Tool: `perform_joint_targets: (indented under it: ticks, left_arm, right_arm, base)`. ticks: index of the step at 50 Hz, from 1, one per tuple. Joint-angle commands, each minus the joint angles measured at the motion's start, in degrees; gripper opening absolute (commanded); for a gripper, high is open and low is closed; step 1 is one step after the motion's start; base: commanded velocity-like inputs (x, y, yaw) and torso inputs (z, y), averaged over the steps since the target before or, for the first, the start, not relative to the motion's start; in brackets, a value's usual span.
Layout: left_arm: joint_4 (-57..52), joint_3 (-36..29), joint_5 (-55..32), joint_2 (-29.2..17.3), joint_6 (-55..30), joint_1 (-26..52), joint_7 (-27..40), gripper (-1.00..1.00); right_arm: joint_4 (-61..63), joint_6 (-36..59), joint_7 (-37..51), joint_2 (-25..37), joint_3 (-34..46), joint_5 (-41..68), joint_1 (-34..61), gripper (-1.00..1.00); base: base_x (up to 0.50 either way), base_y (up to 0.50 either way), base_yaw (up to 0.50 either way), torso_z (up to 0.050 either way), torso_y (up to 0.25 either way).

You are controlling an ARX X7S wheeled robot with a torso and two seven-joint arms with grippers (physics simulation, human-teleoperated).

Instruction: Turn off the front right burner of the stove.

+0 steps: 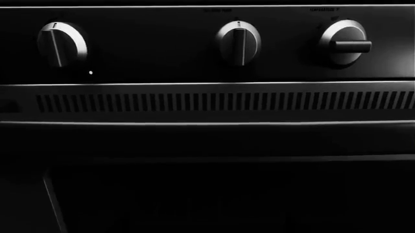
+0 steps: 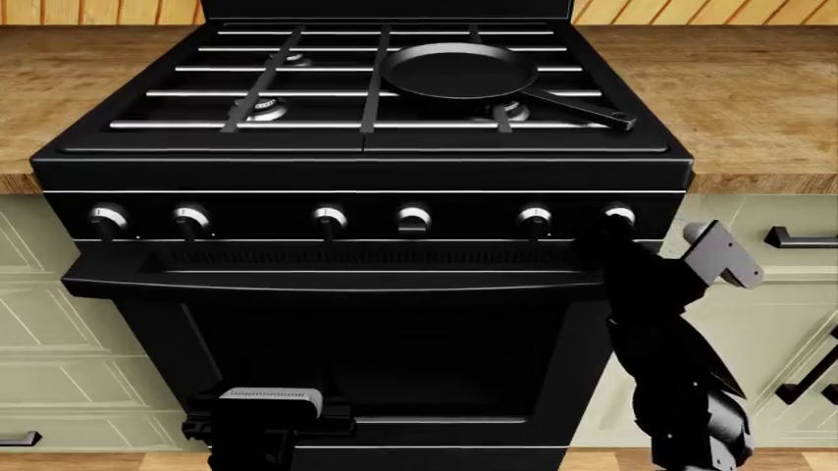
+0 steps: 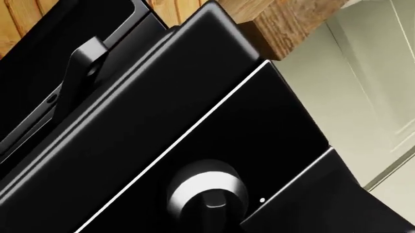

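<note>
The stove is standing between wooden countertops, its six silver-faced knobs lining the front panel. The front right burner is sitting near the cooktop's front right corner, partly under the handle of a black frying pan that is resting on the right-hand grate. The right arm is reaching up to the panel's right end, where its gripper is meeting the rightmost knob; whether the fingers are closing on it cannot be told. The left gripper is hanging low before the oven door, its opening likewise indiscernible. The left wrist view is showing three knobs, one turned sideways.
</note>
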State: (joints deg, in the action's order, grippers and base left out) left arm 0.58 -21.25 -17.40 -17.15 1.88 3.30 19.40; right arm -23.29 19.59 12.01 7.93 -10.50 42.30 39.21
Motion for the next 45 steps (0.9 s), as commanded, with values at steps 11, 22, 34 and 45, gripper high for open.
perform_joint_targets:
  ticks: [11,22,34,45]
  left_arm:
    - [0.0,-0.3,-0.3,-0.2,0.0,0.1,0.2,1.0]
    - [0.0,-0.4,-0.5,-0.3,0.0,0.1,0.3,1.0]
    - [0.0,-0.5,-0.7,-0.4,0.1,0.2,0.5,1.0]
    - [0.1,-0.7,-0.8,-0.5,0.2,0.2,0.6,1.0]
  right_arm:
    - [-2.7,-1.1,-2.9,-1.7,-0.4,12.5,4.7,-1.0]
    - [-3.4,-0.5,-2.8,-1.8,-0.6,14.3,5.3,-1.0]
    - [-4.2,-0.5,-2.5,-1.5,0.1,15.3,5.7,-1.0]
    - [-4.2,-0.9,-2.3,-1.2,0.7,15.9,5.6,-1.0]
  base:
    - [0.03,0.0,0.02,-0.001,0.0]
    - [0.03,0.0,0.02,-0.001,0.0]
    - [0.04,0.0,0.02,-0.001,0.0]
    - [0.04,0.0,0.02,-0.001,0.0]
